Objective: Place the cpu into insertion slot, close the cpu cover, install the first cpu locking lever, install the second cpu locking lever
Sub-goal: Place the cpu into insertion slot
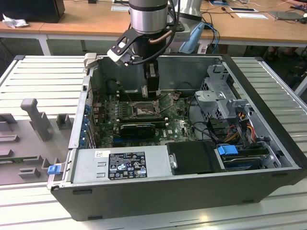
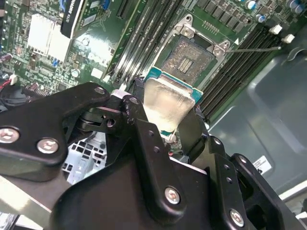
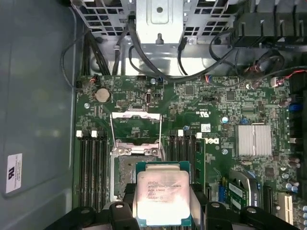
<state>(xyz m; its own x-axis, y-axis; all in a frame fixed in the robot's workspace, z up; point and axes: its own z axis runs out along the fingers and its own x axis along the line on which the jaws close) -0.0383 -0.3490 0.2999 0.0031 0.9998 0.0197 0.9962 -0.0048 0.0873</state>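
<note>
Cpu (image 3: 162,199) is clamped flat between my gripper's (image 3: 163,213) black fingers, hanging over the near edge of the open insertion slot (image 3: 125,172). I see the cpu cover (image 3: 135,127) flipped up beyond, memory slots (image 3: 91,167) flanking.

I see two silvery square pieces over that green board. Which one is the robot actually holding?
The smooth, flat, pale silver square cpu, clamped in the black gripper. The ribbed silver heatsink block sits on the green board, clear of it.
</note>
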